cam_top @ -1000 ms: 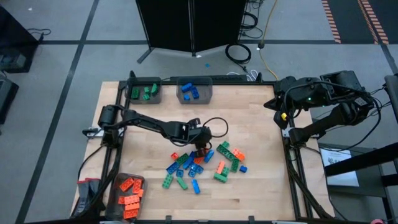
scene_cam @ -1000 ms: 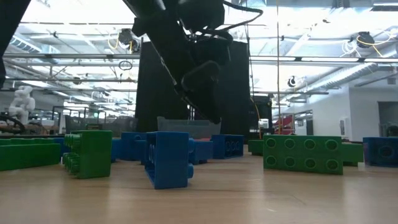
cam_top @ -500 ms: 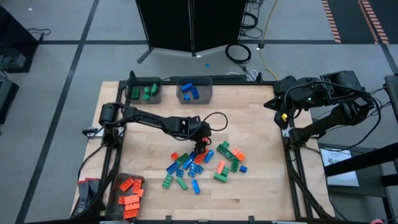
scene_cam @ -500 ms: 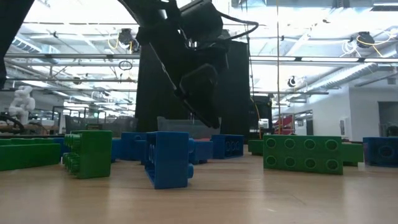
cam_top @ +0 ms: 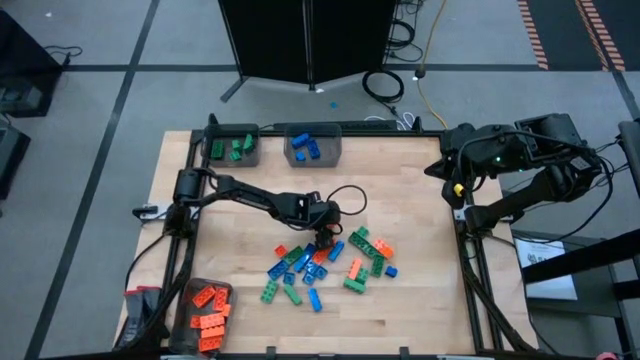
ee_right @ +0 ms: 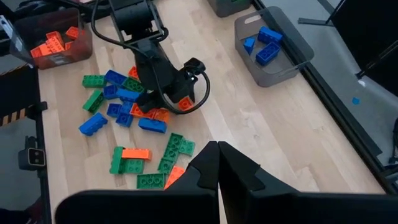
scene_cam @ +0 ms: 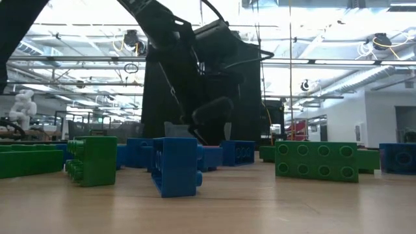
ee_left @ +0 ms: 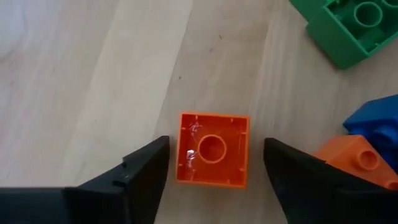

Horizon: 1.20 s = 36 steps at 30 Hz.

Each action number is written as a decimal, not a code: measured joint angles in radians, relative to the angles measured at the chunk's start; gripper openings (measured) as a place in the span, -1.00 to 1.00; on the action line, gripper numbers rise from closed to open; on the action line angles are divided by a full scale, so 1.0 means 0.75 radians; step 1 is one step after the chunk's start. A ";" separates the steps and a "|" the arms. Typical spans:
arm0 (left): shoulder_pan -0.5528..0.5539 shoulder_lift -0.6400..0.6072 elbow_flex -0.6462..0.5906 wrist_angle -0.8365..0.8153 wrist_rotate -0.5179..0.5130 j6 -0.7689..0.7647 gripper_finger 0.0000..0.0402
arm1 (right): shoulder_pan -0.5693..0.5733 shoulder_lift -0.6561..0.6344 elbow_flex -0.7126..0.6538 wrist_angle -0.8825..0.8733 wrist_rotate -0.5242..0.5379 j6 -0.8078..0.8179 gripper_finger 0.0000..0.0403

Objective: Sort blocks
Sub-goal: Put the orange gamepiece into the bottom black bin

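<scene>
Where blocks (cam_top: 318,262) litter the wooden table (cam_top: 420,210), left gripper (ee_left: 214,163) wide astride an orange block (ee_left: 213,150), perhaps untouched.

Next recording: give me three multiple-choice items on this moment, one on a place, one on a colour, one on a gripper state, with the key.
1. Where is the translucent grey bin of orange bricks?
A. Near left corner of the wooden table
B. Far right corner
C. Table centre

2. What colour is the small square studded plastic brick between the left gripper fingers?
A. Blue
B. Orange
C. Green

3. How is the right gripper?
A. Open over the pile
B. Shut on a brick
C. Shut, empty, clear of the pile

Key: 1 A, the high view shows it there. 2 B, the left wrist view shows it orange. 3 C, its fingers meet with nothing between them.
</scene>
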 joint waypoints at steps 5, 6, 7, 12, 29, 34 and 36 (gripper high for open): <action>-0.001 0.003 0.000 0.003 -0.009 -0.003 -0.03 | 0.000 0.000 0.000 0.000 0.000 -0.007 -1.00; -0.001 0.004 0.000 0.003 -0.014 -0.003 -0.11 | 0.000 0.000 0.000 0.000 0.000 -0.012 -1.00; -0.001 0.004 0.000 0.004 -0.015 -0.004 -0.19 | 0.000 0.000 0.000 0.000 0.000 -0.017 -1.00; -0.003 0.001 0.002 -0.010 -0.035 -0.050 -0.39 | 0.000 0.000 0.000 0.000 0.000 -0.024 -1.00; -0.210 -0.504 -0.001 -0.915 0.033 -0.444 -0.39 | 0.000 0.000 0.000 0.000 0.007 -0.030 -1.00; -0.483 -0.687 0.000 -1.254 0.113 -0.790 -0.39 | 0.000 0.000 0.000 0.000 0.008 -0.018 -1.00; -0.616 -0.740 0.000 -1.330 0.138 -0.977 -0.39 | 0.000 0.000 0.000 0.000 0.008 -0.010 -1.00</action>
